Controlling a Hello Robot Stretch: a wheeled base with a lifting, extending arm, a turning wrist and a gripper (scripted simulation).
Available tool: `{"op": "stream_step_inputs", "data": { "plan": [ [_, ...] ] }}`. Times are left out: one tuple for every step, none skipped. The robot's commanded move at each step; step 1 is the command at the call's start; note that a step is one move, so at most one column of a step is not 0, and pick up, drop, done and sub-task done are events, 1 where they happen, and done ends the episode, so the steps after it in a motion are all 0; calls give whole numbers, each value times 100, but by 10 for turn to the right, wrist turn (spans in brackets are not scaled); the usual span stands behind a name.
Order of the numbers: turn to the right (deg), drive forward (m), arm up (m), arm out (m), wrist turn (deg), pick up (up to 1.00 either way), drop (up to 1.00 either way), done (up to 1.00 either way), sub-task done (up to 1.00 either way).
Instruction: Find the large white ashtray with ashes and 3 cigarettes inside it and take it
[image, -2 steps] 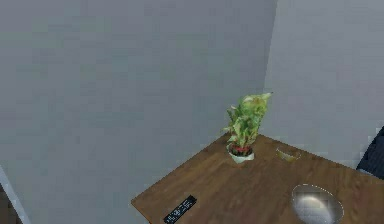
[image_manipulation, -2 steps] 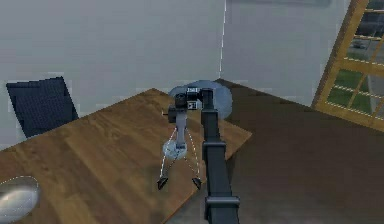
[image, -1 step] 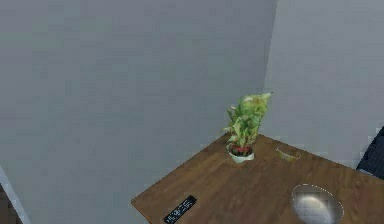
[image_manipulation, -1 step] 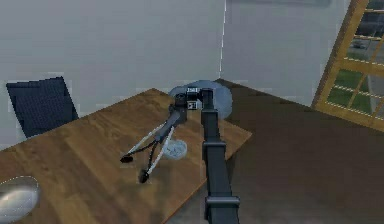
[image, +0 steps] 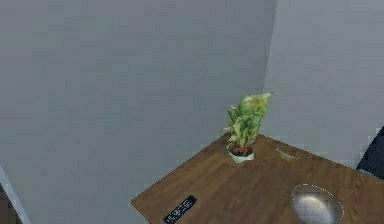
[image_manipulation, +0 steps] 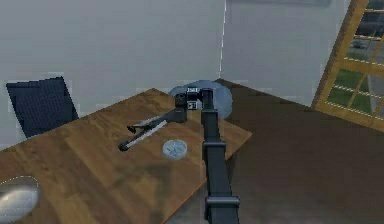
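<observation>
The pincer (image_manipulation: 128, 146) holds nothing, its thin fingers (image_manipulation: 150, 132) stretched across bare bench (image_manipulation: 90, 170) wood; one pale round dish (image_manipulation: 175, 150), maybe the ashtray, lies near them beside the extended arm (image_manipulation: 212, 160); one metal bowl (image_manipulation: 15, 195), one chair (image_manipulation: 40, 102), one potted plant (image: 245, 125)

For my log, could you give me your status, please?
Gripper above bare table, holding nothing. Pale round dish beside arm, possibly the ashtray. Nothing between them.

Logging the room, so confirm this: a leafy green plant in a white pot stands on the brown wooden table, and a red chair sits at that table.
The chair is dark blue, not red; the arm side view shows it. The leafy green plant in a white pot does stand on the brown wooden table.
</observation>
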Motion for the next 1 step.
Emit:
{"op": "stream_step_inputs", "data": {
  "plan": [
    [0,0,0,0,450,0,0,0,0]
  ]
}}
